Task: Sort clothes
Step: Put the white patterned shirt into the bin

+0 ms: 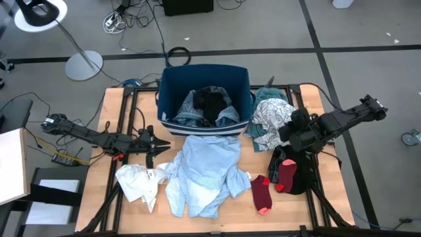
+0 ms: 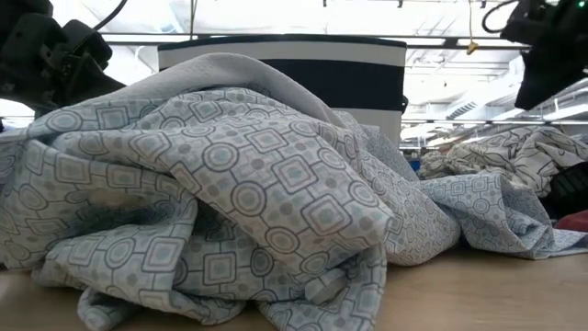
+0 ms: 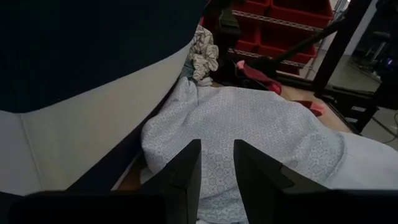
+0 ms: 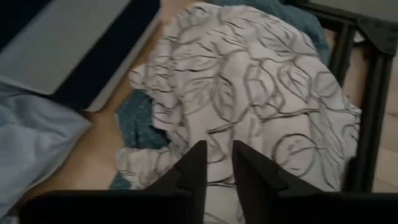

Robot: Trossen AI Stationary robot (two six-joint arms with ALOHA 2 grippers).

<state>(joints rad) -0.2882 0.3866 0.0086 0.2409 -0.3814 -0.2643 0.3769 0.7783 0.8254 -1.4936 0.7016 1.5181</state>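
clothes: light blue shirt [image 1: 204,172] heaped centre frame on the counter [image 1: 329,204], white-patterned piece [image 1: 273,120] right of centre. soft, light, floppy; best pinched at a raised fold. right gripper [image 4: 216,163] above it, jaws narrowly parted, empty; left gripper [image 3: 216,165] likewise.

We take the bin [image 1: 172,85] as our mark, at the table's far edge with garments [image 1: 209,105] inside it; a shirt [image 1: 204,172] lies just before it; a tee [image 1: 137,182] lies to that shirt's left; a patterned piece [image 1: 271,117] lies right of the bin; two socks [image 1: 273,183] lie before that piece.
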